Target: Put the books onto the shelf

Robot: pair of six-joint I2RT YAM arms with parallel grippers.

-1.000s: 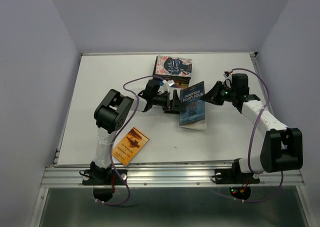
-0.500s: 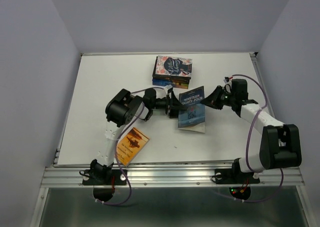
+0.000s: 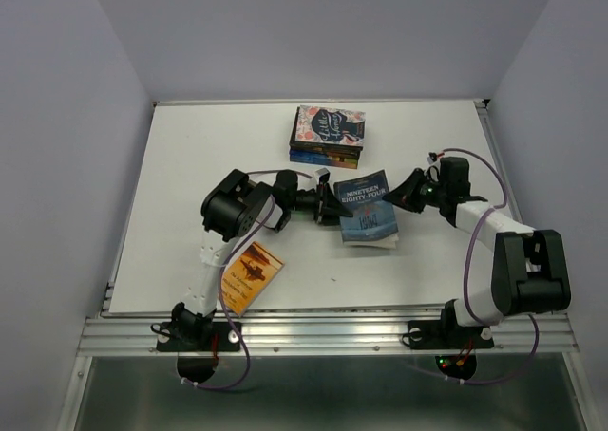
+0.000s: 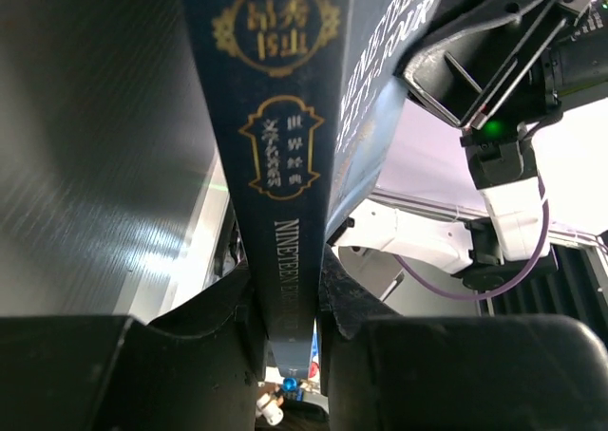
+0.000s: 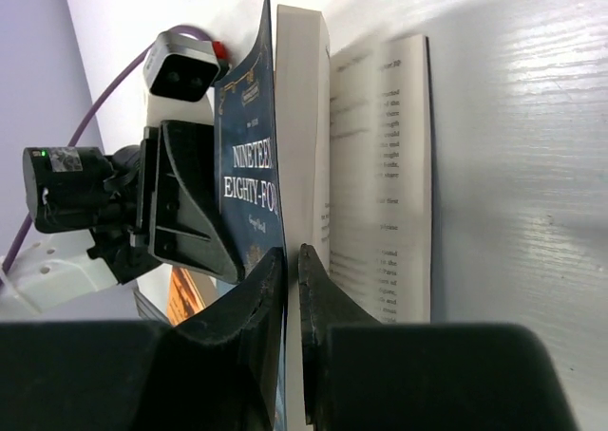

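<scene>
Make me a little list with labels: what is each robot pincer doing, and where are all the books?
left pincer: shut on the spine of the blue Nineteen Eighty-Four book
right pincer: shut on the cover edge at the opposite side of the same book
book's state: partly open, cover parted from the pages, one leaf flat on the table
stack of books: at the back of the table, flowery cover on top
orange book: lying flat by the left arm's base, untouched

Blue book (image 3: 368,210) and book stack (image 3: 328,137) block the middle — table (image 3: 185,156) open at left.
</scene>
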